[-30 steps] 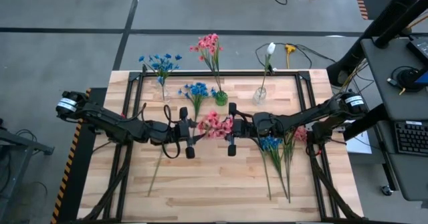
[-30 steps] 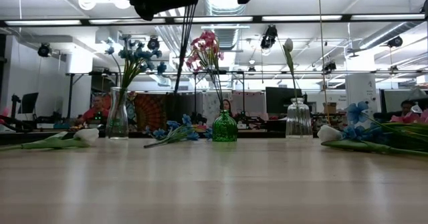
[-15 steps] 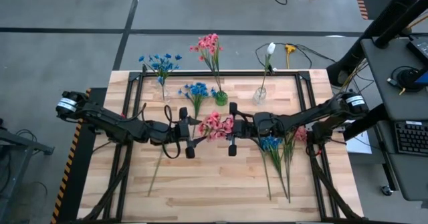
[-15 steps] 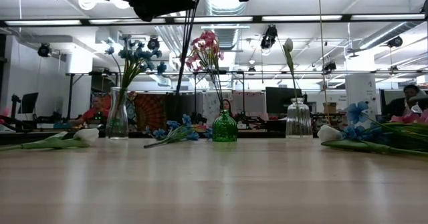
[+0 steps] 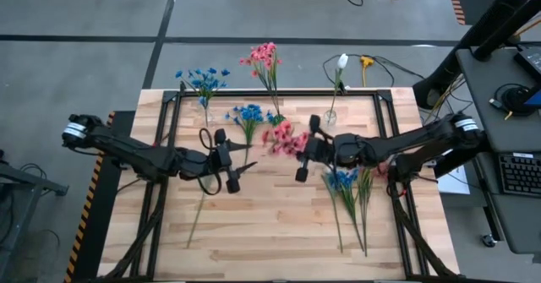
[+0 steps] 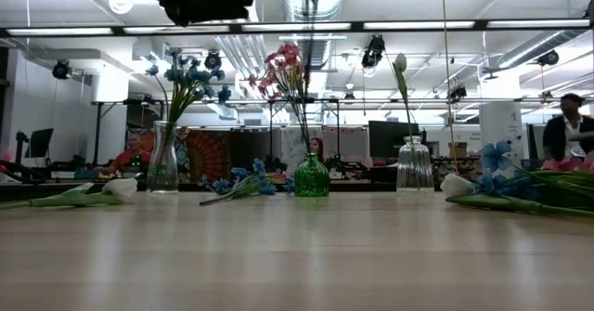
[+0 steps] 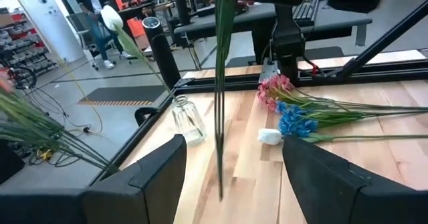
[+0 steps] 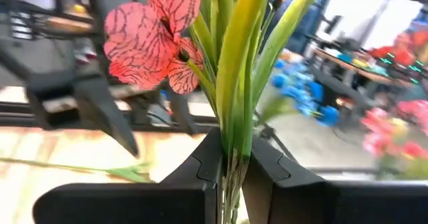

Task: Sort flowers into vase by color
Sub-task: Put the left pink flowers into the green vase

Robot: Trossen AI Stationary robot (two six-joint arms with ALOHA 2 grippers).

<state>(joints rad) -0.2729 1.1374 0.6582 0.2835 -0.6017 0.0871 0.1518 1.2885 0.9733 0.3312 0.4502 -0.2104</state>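
The pink-red flower cluster hangs above the middle of the counter, its green stem pinched between the fingers of the right gripper, which is clamped tight on it just right of the blooms. The left gripper sits a little way off to the left, fingers spread apart and holding nothing. The green vase stands at the counter's far edge, already holding pink-red flowers.

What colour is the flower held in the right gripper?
Pink-red flower with dark veins, clamped in the right gripper; right wrist view shows it best.
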